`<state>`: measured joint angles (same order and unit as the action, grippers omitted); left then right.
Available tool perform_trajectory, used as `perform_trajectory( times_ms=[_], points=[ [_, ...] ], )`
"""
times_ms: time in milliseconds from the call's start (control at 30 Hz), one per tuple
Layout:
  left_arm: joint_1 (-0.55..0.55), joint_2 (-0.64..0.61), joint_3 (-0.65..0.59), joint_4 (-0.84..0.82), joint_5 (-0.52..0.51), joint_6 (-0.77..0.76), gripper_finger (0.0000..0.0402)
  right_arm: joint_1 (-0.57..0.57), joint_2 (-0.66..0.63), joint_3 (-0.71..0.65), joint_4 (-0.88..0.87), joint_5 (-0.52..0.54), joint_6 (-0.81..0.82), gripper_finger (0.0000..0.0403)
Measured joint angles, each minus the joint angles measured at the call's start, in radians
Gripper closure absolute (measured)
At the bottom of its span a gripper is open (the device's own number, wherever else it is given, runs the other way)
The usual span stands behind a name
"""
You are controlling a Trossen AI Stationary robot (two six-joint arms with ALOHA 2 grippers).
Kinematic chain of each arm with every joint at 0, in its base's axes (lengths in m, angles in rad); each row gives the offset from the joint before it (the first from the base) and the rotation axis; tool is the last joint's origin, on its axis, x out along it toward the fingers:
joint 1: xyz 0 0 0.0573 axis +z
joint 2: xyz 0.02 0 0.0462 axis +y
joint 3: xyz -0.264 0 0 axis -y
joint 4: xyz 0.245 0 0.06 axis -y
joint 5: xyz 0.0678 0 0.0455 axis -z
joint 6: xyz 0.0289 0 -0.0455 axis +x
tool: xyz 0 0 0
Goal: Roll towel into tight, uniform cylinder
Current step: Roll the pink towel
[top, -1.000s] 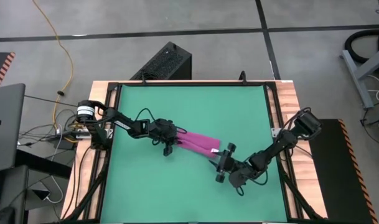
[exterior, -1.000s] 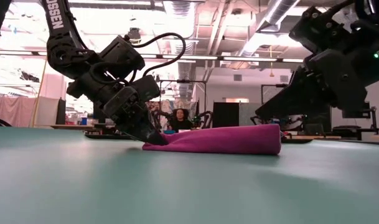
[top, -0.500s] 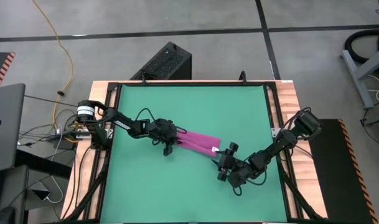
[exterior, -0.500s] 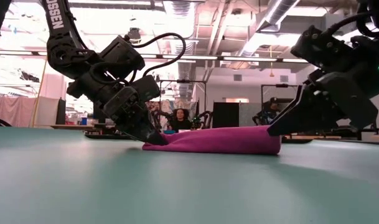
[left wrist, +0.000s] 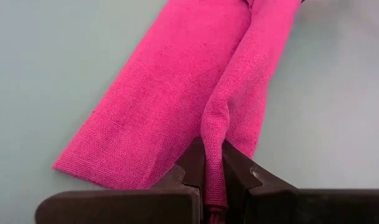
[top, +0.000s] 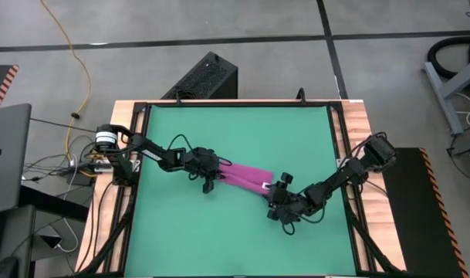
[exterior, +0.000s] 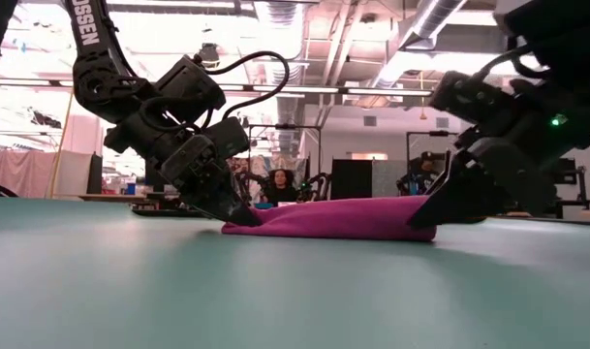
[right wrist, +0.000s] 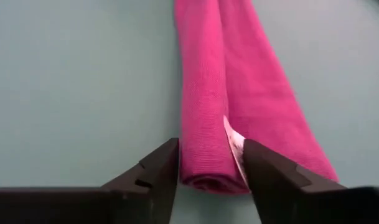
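The magenta towel [top: 246,177] lies on the green mat [top: 235,131] as a long narrow strip, folded lengthwise, slanting from centre-left toward the right near side. My left gripper [top: 212,180] is shut on its left end. My right gripper [top: 275,191] stands open at its right end, one finger on each side of the thicker rolled fold [right wrist: 205,124]. A small white tag [right wrist: 234,147] shows beside one right finger. In the low view the towel [exterior: 343,218] lies flat between both grippers. My left gripper pinches a raised lengthwise fold at the towel's left end [left wrist: 213,155] between its two fingers. The fingers slant down from the table's left and point along the strip. The towel rests on the mat, slack. My right gripper's fingers [right wrist: 155,171] stand close against both sides of the rolled fold's end; whether they touch it I cannot tell.
A black frame [top: 341,139] borders the mat. A black box [top: 207,77] sits beyond the far edge and a laptop [top: 3,154] stands off the left side. Bare mat lies far and near of the towel. A person [exterior: 278,186] sits in the room behind.
My right gripper has moved toward the towel's right end, sinking a little and turning, so that its fingers now stand on either side of that end. The towel has stayed in place.
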<state>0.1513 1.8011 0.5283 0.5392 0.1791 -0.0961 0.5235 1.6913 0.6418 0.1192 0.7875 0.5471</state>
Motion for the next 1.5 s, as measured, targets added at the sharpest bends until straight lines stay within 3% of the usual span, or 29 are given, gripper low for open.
perform_trajectory(
  times_ms=[333, 700, 967, 1200, 1500],
  points=[
    [0.000, 0.000, 0.000, 0.000, 0.002, 0.002, 0.0390, -0.015, -0.001, 0.000, 0.005, -0.026, 0.030, 0.0368],
    [0.002, 0.001, 0.000, 0.000, 0.042, -0.019, 0.0390, -0.038, -0.003, 0.002, -0.069, -0.059, 0.284, 0.0369],
    [0.001, 0.001, 0.000, -0.001, 0.054, -0.022, 0.0390, -0.103, -0.005, 0.003, -0.108, -0.204, 0.424, 0.0369],
    [0.000, -0.028, -0.001, -0.037, 0.071, -0.040, 0.0390, -0.130, -0.006, 0.003, -0.132, -0.295, 0.459, 0.0369],
    [-0.002, -0.136, -0.002, -0.167, 0.071, -0.009, 0.0390, -0.131, -0.003, 0.003, -0.128, -0.301, 0.458, 0.0369]
  ],
)
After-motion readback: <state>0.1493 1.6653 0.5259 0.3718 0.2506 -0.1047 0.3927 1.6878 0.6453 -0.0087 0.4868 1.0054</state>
